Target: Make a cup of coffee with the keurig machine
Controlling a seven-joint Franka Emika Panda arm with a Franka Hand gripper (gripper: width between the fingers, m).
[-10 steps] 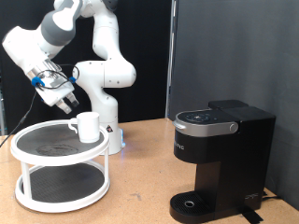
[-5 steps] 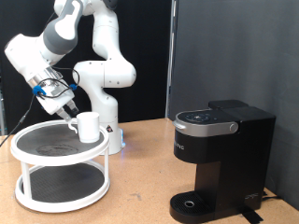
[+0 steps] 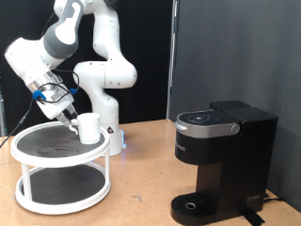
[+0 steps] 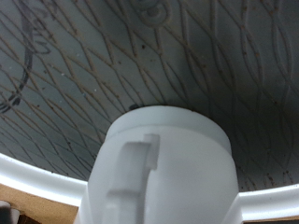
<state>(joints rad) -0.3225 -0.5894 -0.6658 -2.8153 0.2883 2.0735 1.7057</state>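
Early stage: you're closing in on the cup (image 3: 88,127), nothing brewed yet.
Cup's sitting on the shelf's (image 3: 38,153) top tier, right in front of the jaws; jaws open. Keurig machine (image 3: 221,160) is sitting well away on the table (image 3: 141,188), lid down.

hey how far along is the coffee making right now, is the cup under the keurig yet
Not yet, it's early. Done: nothing visible; the keurig machine has its lid shut and its drip base bare. In hand: the gripper is down beside the cup, which stands on the top shelf of the white two-tier stand; a grasp isn't visible. Left: the cup isn't at the machine, and no brewing shows.
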